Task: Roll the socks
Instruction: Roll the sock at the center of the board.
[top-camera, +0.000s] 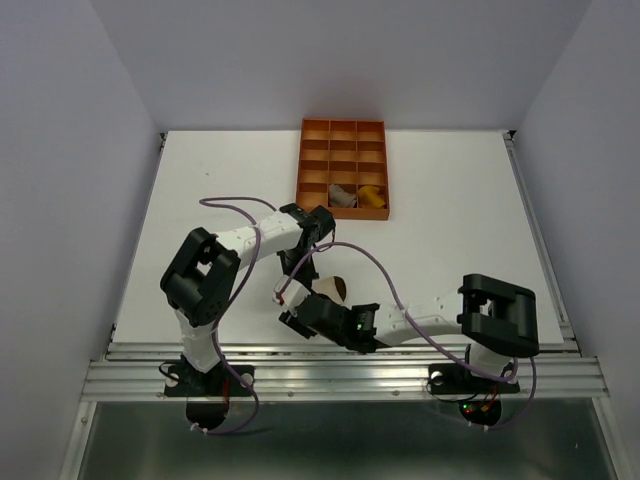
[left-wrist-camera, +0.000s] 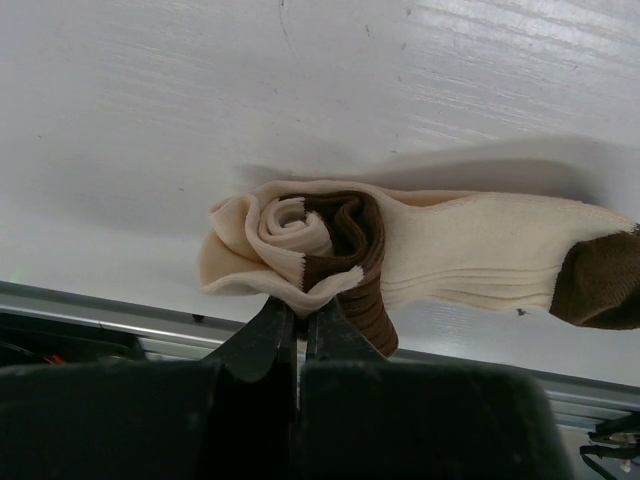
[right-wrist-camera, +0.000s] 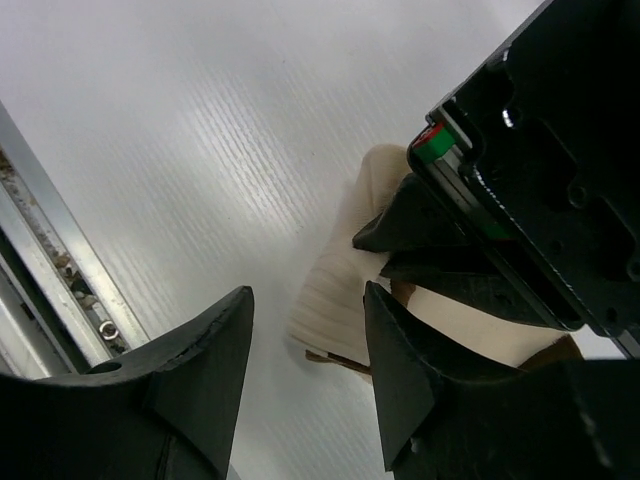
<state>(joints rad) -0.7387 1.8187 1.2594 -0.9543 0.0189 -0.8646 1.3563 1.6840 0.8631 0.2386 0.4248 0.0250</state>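
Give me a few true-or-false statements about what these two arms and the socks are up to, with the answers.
1. The left claw is shut on the coiled end of the cream and brown fabric sock. True.
2. The right claw is clamped on that sock too. False: its jaws stand open and hold nothing.
3. The orange gridded plastic tray has nothing in it. False: a mustard-yellow rolled sock and a pale rolled sock sit in neighbouring compartments of its near row.
4. The cream and brown fabric sock is only partly rolled; the rest stretches out straight. True.
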